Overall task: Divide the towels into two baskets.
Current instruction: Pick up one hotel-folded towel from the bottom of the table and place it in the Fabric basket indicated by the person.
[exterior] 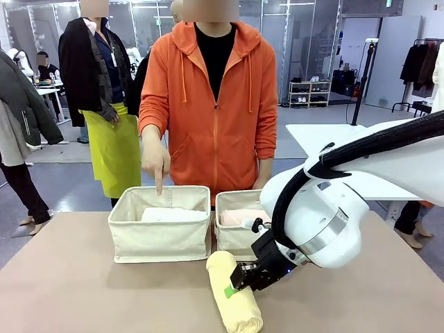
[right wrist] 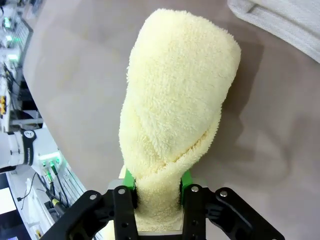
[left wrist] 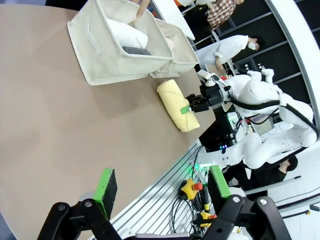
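Note:
The pale yellow towel [exterior: 234, 295] lies on the table in front of the baskets, and my right gripper [exterior: 239, 281] is shut on its middle. In the right wrist view the green pads [right wrist: 129, 180] squeeze the yellow towel [right wrist: 180, 100] into a narrow waist. A white towel [exterior: 170, 214] lies in the left basket [exterior: 159, 239]; a pale pink one [exterior: 239, 218] lies in the right basket [exterior: 232, 239]. The left wrist view shows a dark grey towel [left wrist: 136, 50] beside the white towel [left wrist: 127, 35] in the nearer basket [left wrist: 107, 62]. My left gripper [left wrist: 162, 185] hangs open over the table's edge, holding nothing.
A person in an orange hoodie stands behind the baskets, one hand [exterior: 158, 166] pointing a finger down into the left basket. Bare tabletop [exterior: 83, 291] spreads left of the yellow towel. Cables and an emergency stop button [left wrist: 190, 187] lie past the table's edge.

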`<state>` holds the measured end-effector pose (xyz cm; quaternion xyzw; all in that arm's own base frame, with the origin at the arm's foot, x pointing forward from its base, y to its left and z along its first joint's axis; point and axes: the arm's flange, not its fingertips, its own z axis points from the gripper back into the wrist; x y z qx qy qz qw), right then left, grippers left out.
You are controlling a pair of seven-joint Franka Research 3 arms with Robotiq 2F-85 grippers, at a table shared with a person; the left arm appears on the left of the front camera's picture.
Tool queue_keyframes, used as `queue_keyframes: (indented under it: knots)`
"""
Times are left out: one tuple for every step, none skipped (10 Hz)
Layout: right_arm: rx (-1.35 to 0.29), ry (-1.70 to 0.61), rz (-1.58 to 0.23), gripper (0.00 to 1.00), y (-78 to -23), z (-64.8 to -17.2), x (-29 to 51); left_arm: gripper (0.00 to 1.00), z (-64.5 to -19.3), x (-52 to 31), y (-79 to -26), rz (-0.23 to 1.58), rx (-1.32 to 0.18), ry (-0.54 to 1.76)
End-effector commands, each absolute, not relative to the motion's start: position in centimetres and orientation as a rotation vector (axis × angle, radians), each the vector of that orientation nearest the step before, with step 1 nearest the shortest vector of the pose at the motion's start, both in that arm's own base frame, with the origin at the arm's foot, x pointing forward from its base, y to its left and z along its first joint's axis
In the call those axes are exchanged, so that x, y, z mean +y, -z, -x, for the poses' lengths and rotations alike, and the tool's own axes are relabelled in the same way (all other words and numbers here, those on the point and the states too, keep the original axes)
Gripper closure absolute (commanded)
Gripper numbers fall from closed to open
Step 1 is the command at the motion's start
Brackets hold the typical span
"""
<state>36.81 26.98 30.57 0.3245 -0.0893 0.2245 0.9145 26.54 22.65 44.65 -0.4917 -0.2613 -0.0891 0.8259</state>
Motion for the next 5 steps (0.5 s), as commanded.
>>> queue_keyframes:
  knots:
    - [-0.193,-0.58,-0.566,0.84,-34.4,-35.4,28.3,0.07,-26.2,22.5,-45.1,1.062,-0.56,0.179]
    - [-0.203,-0.65,-0.525,0.84,-36.6,-35.4,28.8,0.07,-26.2,22.5,-45.1,1.062,-0.56,0.179]
    - [-0.205,-0.703,-0.505,0.84,-38.7,-35.1,29.5,0.07,-26.2,22.5,-45.1,1.062,-0.56,0.179]
    - [-0.24,-0.785,-0.452,0.84,-40.9,-34.6,30.3,0.07,-26.2,22.5,-45.1,1.062,-0.56,0.179]
    - [-0.303,-0.878,-0.391,0.84,-42.8,-34.3,31.3,0.07,-26.2,22.5,-45.1,1.062,-0.56,0.179]
